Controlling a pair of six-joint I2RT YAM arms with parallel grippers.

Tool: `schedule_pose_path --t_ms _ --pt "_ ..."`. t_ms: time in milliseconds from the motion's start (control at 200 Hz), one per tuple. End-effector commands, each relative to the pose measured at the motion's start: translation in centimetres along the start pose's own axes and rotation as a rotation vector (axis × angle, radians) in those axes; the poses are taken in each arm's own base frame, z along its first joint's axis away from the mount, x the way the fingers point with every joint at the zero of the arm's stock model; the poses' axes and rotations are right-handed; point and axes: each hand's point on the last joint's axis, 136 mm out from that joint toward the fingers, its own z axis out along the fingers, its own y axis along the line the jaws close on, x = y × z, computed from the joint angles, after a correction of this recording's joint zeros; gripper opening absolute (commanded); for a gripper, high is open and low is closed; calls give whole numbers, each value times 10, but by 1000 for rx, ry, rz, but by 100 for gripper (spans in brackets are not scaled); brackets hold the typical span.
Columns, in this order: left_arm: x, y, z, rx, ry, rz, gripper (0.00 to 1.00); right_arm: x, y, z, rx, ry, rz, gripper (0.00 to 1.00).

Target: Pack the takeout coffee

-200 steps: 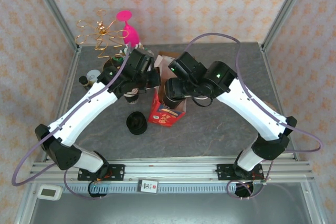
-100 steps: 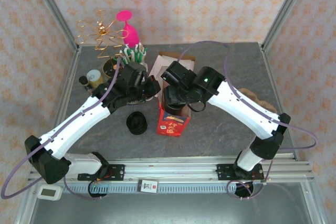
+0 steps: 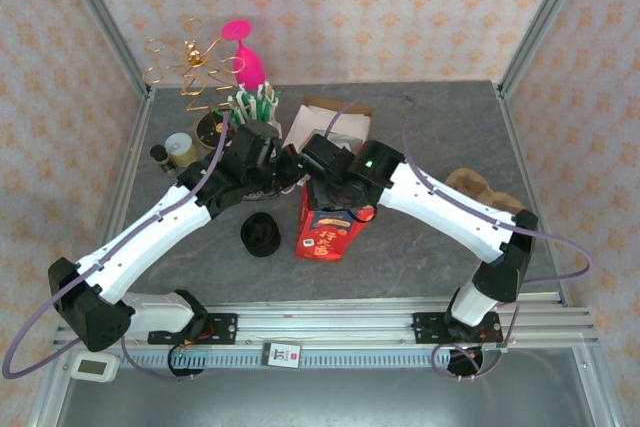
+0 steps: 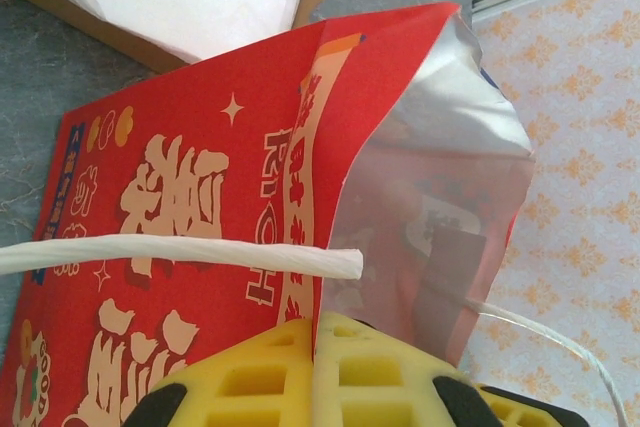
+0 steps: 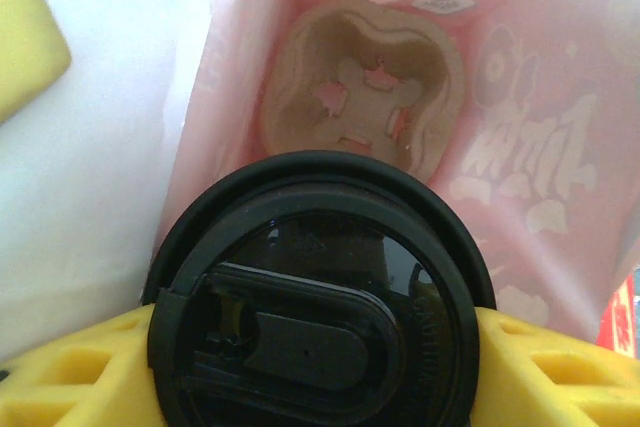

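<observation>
A red paper bag [image 3: 330, 235] with gold print stands open at mid-table. My left gripper [image 3: 287, 171] is shut on the bag's upper edge [image 4: 322, 197], its yellow fingers [image 4: 250, 372] pinching the paper below a white twisted handle [image 4: 180, 255]. My right gripper [image 3: 335, 190] is down in the bag's mouth, part open around a takeout coffee cup with a black lid [image 5: 320, 297]. Yellow fingers [image 5: 70, 372] touch both sides of the cup. Below the cup, a brown cardboard cup holder [image 5: 365, 97] lies on the bag's floor. Another black-lidded cup [image 3: 260, 235] lies on the table left of the bag.
A cardboard box of white paper [image 3: 325, 122] sits behind the bag. At the back left stand a gold wire rack [image 3: 190, 72], a pink object [image 3: 247, 57] and a holder with green and white sticks [image 3: 252, 105]. A brown cardboard tray [image 3: 478, 192] lies at the right.
My right arm has carried the cup nearer and lower into the bag's mouth. The bag and my left gripper have shifted toward the near edge with it.
</observation>
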Motion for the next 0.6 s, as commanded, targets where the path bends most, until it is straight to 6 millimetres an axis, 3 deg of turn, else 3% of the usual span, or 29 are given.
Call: schedule_pose_path --t_ms 0,265,405,596 --pt "-8 1 -4 11 -39 -6 2 10 -10 10 58 26 -12 66" --pt "-8 9 -7 -15 -53 5 3 16 -15 25 72 81 -15 66" --pt "-7 6 -6 8 -42 6 2 18 -4 29 23 103 -20 66" --pt "-6 13 -3 -12 -43 11 3 25 -4 39 18 139 -32 66"
